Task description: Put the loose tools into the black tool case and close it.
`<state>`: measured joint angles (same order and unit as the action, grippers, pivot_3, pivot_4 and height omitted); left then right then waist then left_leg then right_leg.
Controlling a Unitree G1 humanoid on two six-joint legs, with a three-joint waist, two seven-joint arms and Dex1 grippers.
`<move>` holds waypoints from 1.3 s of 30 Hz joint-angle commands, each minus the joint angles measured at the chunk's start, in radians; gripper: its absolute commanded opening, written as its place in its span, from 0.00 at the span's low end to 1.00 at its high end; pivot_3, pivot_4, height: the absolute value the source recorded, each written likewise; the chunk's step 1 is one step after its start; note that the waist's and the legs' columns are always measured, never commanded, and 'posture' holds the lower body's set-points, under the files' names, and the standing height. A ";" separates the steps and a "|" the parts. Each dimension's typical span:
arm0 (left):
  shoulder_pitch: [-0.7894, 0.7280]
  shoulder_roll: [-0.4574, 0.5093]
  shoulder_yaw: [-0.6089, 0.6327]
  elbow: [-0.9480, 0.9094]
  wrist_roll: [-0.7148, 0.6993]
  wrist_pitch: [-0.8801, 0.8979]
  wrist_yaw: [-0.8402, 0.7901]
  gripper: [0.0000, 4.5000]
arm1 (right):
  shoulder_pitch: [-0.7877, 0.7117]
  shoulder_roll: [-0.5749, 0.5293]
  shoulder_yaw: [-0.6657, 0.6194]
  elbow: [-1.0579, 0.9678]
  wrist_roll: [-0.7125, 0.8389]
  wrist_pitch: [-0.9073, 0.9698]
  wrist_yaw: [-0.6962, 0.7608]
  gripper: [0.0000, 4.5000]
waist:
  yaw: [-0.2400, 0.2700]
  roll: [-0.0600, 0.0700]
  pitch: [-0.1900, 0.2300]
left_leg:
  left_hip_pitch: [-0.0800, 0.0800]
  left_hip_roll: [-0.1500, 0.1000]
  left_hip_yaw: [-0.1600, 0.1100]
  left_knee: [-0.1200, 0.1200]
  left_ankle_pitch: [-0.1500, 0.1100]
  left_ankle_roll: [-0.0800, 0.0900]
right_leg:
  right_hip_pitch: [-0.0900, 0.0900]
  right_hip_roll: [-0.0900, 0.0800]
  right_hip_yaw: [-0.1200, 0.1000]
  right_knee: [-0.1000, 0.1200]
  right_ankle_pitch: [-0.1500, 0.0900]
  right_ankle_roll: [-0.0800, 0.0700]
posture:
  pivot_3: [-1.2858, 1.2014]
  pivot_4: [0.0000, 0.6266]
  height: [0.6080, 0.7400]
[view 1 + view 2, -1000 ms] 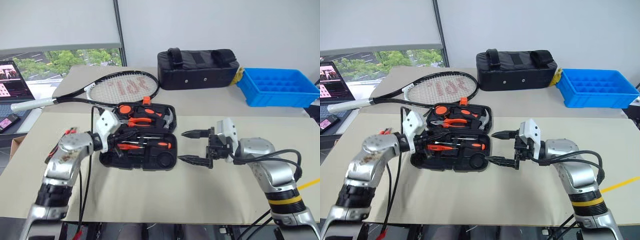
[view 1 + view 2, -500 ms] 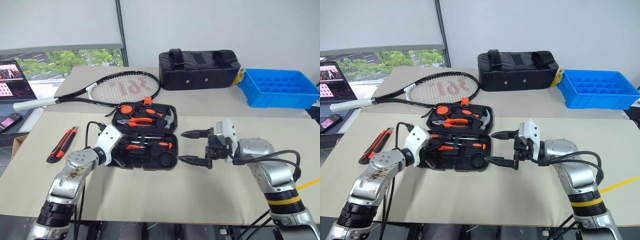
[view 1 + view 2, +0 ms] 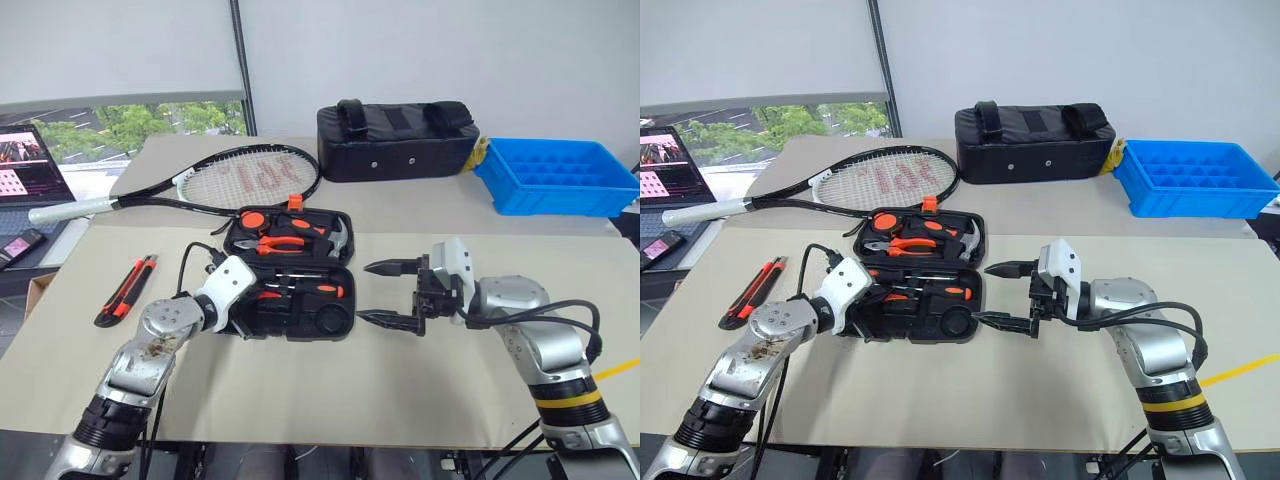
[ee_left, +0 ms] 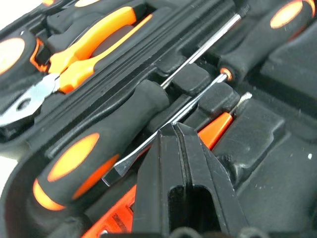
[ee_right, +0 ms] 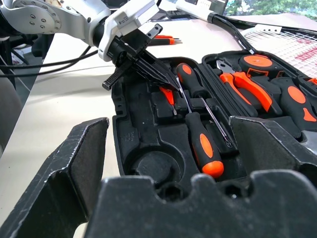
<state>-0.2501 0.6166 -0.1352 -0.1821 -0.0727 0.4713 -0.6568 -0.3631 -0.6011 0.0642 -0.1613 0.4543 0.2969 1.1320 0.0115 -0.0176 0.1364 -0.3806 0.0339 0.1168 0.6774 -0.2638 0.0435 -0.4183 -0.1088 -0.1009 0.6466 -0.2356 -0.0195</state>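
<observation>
The left gripper (image 4: 174,130) has its 2 fingers pressed together with nothing between them, the tips resting over the thin shaft of a screwdriver (image 4: 143,131) in the near half of the black tool case (image 3: 285,275). This looks like a seating push, so the tips should bear straight down on the shaft until it drops fully into its recess, without dragging it sideways against the neighbouring screwdrivers or the pliers (image 3: 281,243) in the far half. The case lies wide open on the table (image 3: 320,390), and 1 loose tool, the utility knife (image 3: 127,290), is on the table well to its left, so closing should wait. The left arm reaches in from the case's left edge, wrist angled down and inward. The right gripper (image 3: 392,294) hovers just beside the case's right edge, jaws spread wide and empty, pointing across at it.
</observation>
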 commanded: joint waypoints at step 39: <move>0.108 0.104 0.590 0.330 -0.198 0.092 0.195 0.99 | -0.159 0.102 -0.015 0.099 0.036 -0.062 0.040 1.00 | -0.004 -0.003 0.002 | -0.005 0.000 -0.001 -0.002 0.002 -0.005 | -0.004 -0.004 -0.002 -0.002 0.001 -0.001 | 0.52 0.24 0.79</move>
<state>-0.1205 0.6930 0.4300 0.1127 -0.2774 0.6022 -0.4510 -0.5213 -0.4955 0.0653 -0.0224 0.4799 0.2478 1.1745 0.0075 -0.0205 0.1383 -0.3854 0.0342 0.1159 0.6754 -0.2615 0.0385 -0.4227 -0.1128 -0.1033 0.6448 -0.2349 -0.0206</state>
